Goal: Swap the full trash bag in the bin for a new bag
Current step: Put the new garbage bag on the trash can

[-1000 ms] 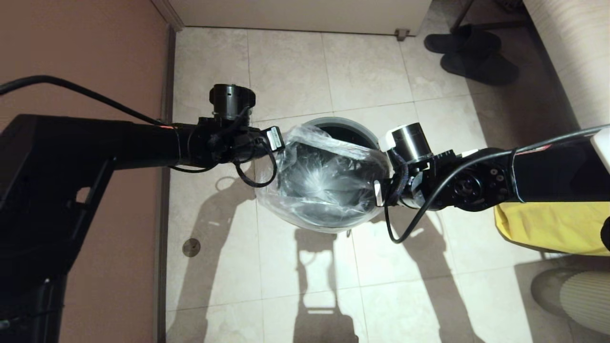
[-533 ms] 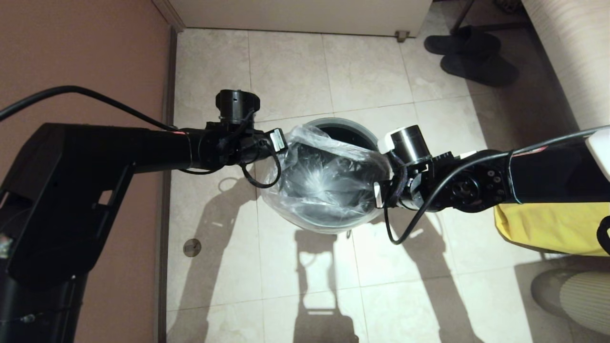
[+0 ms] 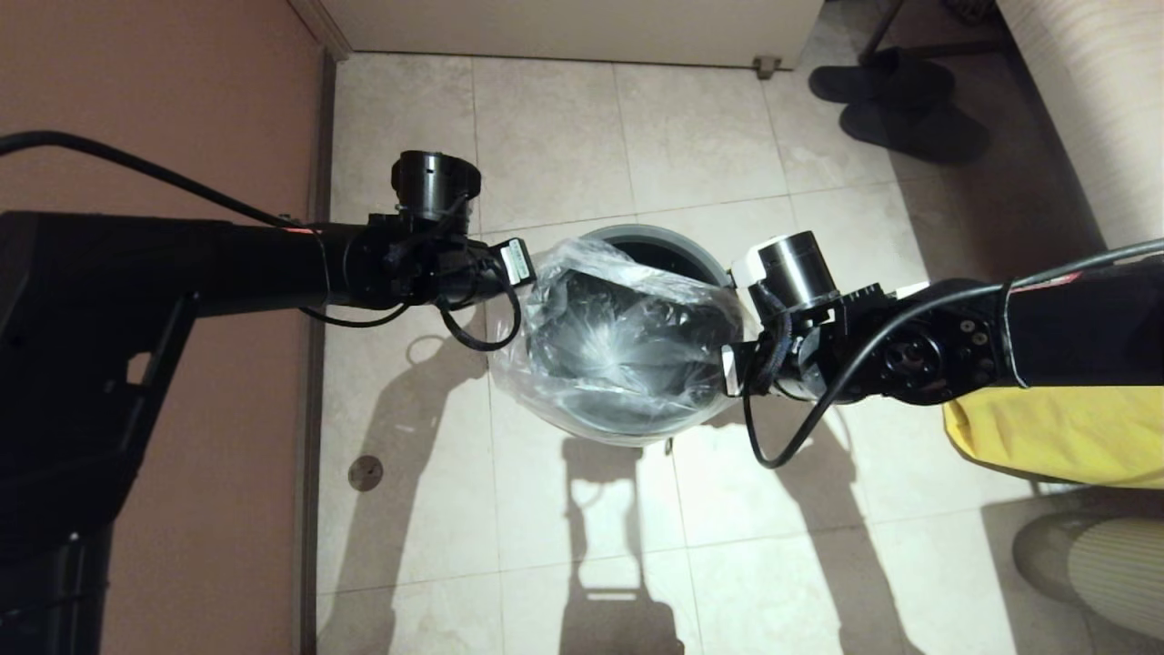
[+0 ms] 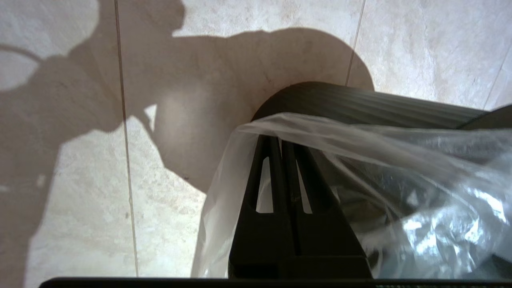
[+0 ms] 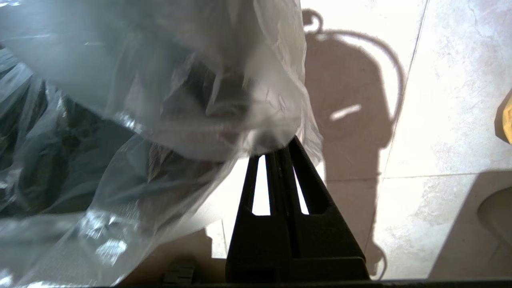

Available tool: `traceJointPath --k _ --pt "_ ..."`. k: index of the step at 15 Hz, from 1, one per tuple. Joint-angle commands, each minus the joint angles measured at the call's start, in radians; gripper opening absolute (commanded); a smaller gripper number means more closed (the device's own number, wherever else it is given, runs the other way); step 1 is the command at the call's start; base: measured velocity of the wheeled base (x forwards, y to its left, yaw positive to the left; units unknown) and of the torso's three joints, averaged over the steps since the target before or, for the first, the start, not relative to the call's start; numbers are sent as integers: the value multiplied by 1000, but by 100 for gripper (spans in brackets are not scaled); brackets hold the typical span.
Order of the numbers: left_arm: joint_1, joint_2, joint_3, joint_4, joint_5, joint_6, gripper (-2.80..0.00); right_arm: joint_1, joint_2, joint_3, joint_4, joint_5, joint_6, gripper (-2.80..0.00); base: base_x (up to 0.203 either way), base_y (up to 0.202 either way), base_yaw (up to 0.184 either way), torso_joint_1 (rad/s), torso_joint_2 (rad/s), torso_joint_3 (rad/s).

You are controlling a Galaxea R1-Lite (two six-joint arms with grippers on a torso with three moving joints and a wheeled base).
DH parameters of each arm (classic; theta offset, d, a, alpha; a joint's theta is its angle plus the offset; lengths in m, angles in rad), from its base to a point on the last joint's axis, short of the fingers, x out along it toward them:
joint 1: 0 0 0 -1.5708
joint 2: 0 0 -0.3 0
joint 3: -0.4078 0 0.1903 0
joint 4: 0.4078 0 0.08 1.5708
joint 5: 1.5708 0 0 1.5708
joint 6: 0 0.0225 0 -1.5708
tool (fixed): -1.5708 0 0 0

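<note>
Two pincers, left pincer (image 4: 280,140) and right pincer (image 5: 280,154), each pinch the bag (image 3: 627,346) over the bin (image 3: 650,238); the left has barely moved, leaving its mouth about as wide as before.

Beige tiled floor (image 3: 564,127) with pale grout lines fills the frame. Reddish-brown wall (image 3: 164,100) along the left. Pair of dark slippers (image 3: 896,100) at upper right, beside a light ribbed panel (image 3: 1082,100). Opaque yellow sack (image 3: 1055,437) at right edge. Round floor drain (image 3: 365,472) at lower left.
</note>
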State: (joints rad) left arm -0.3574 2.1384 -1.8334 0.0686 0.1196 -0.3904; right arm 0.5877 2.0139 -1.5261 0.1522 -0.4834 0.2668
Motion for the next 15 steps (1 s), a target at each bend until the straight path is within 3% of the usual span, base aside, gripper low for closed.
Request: traceJointPath --k 1,9,11,15 --pt "-1 -58 27 -1 1 -4 -280 7 -49 27 1 -4 0 -280 0 0 0 0 0 0" --pt "-18 -188 170 1 56 -5 -280 26 -121 37 15 4 18 -280 0 0 0 0 0 0" --pt "-34 -229 244 -2 69 -29 -280 26 -114 29 13 70 19 -280 0 0 0 0 0 0" --pt "-72 -371 388 42 81 -62 -280 24 -100 -24 55 86 -7 -280 0 0 0 0 0 0"
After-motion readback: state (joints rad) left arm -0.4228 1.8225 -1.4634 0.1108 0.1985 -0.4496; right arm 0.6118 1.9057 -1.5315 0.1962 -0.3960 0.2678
